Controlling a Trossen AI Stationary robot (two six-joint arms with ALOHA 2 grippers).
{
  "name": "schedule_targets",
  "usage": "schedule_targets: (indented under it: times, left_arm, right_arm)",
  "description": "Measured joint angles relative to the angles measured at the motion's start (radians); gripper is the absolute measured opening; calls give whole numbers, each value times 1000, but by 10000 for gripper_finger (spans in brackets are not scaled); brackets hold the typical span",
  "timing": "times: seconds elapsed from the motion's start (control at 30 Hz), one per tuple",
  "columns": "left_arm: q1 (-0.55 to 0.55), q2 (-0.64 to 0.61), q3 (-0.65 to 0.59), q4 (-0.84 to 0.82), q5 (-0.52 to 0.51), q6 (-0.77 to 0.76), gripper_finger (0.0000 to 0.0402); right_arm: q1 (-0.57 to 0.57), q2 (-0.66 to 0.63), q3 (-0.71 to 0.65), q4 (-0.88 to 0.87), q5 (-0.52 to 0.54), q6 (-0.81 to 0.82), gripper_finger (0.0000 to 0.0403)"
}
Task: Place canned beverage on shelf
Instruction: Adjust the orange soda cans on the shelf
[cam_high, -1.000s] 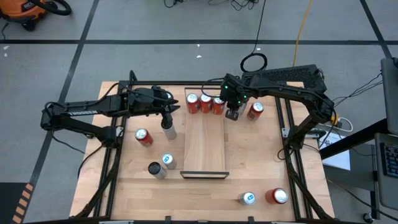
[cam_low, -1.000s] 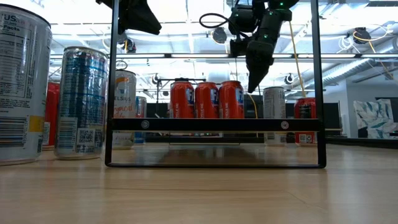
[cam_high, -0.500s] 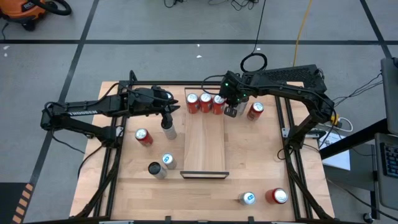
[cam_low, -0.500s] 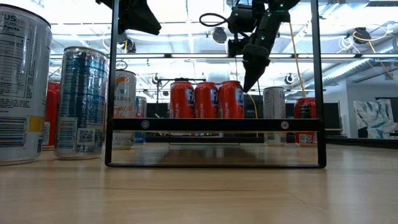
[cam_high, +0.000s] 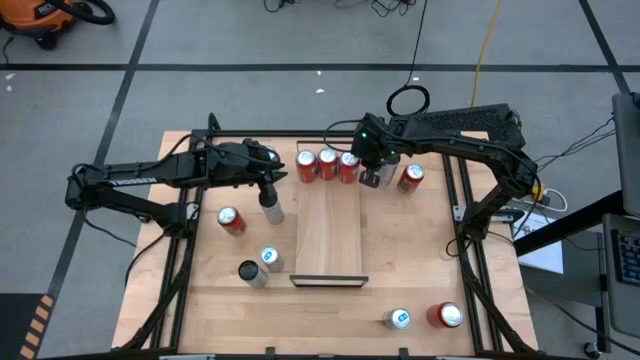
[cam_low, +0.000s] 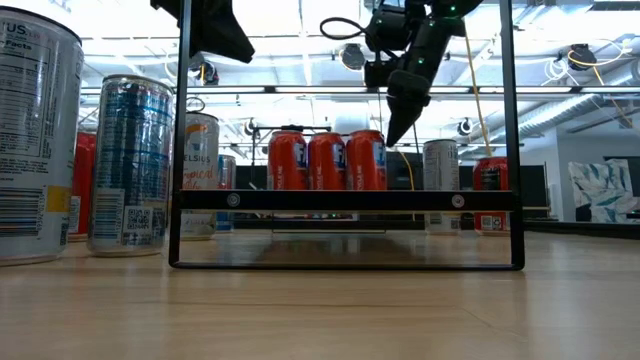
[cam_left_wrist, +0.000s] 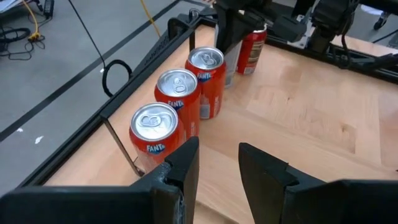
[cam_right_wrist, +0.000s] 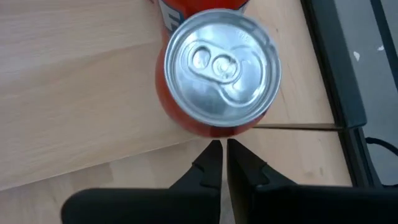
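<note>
The right pincer (cam_high: 372, 178), fingers pressed together (nothing gripped), was set against the outermost orange aluminium can (cam_high: 349, 166), probably to nudge the row along the long light-wood shelf (cam_high: 329, 235).

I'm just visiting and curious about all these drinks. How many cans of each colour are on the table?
orange Fanta cans: 3
red cans: 3
silver or white cans: 6
Total: 12 cans
</note>
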Motion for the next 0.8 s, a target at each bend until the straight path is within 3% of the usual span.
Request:
schedule_targets:
  times: [0.17,0.27,0.4,0.5,0.8]
  left_arm:
    - [0,0,0,5,0,6,118]
    - [0,0,0,7,0,5,118]
    - [2,1,0,8,-6,5,118]
    - [3,18,0,9,-31,5,118]
    - [22,142,0,10,-52,104,118]
  right_arm:
    - [0,-15,0,-53,22,18,0]
    - [0,-38,6,-90,56,87,0]
    - [4,-53,76,-92,22,211,0]
    - [19,-53,112,15,-51,277,0]
    - [24,-1,115,336,-58,425,0]
